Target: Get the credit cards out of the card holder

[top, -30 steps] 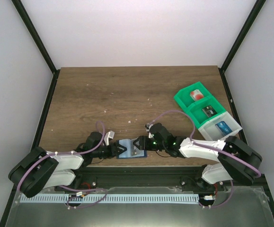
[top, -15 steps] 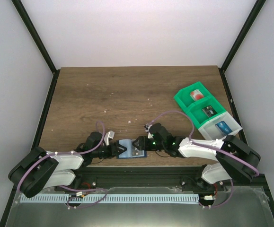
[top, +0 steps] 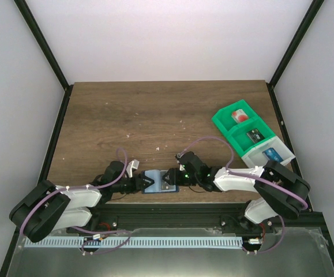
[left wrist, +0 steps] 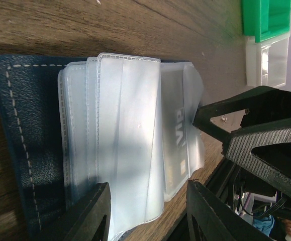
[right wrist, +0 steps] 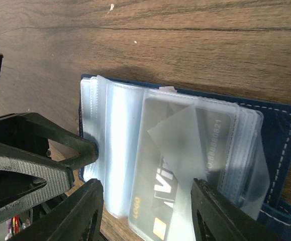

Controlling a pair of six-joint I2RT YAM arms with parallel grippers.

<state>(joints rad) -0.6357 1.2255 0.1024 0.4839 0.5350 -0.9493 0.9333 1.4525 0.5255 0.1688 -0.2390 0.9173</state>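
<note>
Near edge of the table [top: 155,115]: card holder [right wrist: 281,135] lies open. Left gripper [left wrist: 148,188] and right gripper [right wrist: 146,183] straddle its clear sleeves [left wrist: 130,125], fingers half-spread; pinching or not, can't tell. A greyish card [right wrist: 185,165] sits inside. Far right, red card [top: 240,116], dark card [top: 254,136] and blue card [top: 270,154] lie in the bins [top: 227,124].

card holder [top: 158,183] is laid open at the near edge of the table [top: 155,115], flanked by left gripper [top: 147,184] on its left and right gripper [top: 171,179] on its right. bins [top: 220,123] are set far right, well apart, with one of the credit cards [top: 240,116] in each compartment.
</note>
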